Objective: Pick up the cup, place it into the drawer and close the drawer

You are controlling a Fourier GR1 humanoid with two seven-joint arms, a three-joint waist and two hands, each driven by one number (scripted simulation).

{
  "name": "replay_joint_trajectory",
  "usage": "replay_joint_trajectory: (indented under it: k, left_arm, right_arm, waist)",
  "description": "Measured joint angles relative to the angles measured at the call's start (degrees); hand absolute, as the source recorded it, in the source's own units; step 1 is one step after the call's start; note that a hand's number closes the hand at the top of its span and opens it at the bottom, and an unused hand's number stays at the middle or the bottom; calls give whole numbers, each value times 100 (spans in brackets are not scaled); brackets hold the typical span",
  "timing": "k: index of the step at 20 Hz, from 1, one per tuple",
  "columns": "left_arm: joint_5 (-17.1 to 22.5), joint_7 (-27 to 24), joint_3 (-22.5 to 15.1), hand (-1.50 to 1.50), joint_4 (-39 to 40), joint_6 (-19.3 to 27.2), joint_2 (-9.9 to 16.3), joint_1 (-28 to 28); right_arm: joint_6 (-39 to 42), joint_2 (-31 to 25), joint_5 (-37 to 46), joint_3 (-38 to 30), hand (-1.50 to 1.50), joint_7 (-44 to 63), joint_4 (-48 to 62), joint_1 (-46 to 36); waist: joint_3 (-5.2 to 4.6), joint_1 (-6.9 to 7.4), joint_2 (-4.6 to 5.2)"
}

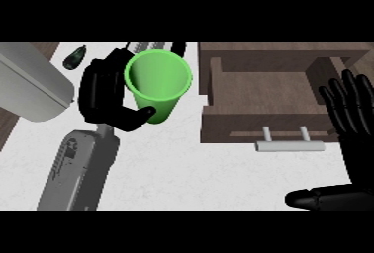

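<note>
We are holding the green cup [159, 84] in our left hand [110, 96], fingers curled around it, just left of the open drawer [281, 121]. Our right hand [355, 128] is resting open. We are not yet putting it in or closing the drawer.

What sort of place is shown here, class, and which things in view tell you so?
Probably a kitchen counter: a pale speckled worktop, an open wooden drawer with a metal handle, and a green cup held in the left hand.
</note>
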Motion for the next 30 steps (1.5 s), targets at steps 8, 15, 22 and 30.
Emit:
replay_joint_trajectory:
  k: [8, 15, 22, 30]
  left_arm:
    - [-362, 554, -59, 150, 567, 619, -117, -1274]
    - [-427, 677, -273, 150, 1358, 997, -152, -2137]
    - [-222, 490, -509, 150, 2545, 1411, -177, -2967]
    - [448, 69, -1053, 150, 3759, 1883, -183, -3674]
  right_arm:
    - [78, -41, -96, -65, -150, 3, -13, 28]
    - [98, 56, 70, 82, -150, -178, 76, 144]
    - [157, -105, -158, -185, -150, -93, 255, -119]
    - [160, -104, -133, -127, -150, -39, 176, -111]
  waist:
    - [-1, -24, 8]
    - [0, -49, 14]
    - [0, -91, 24]
    - [0, -164, 35]
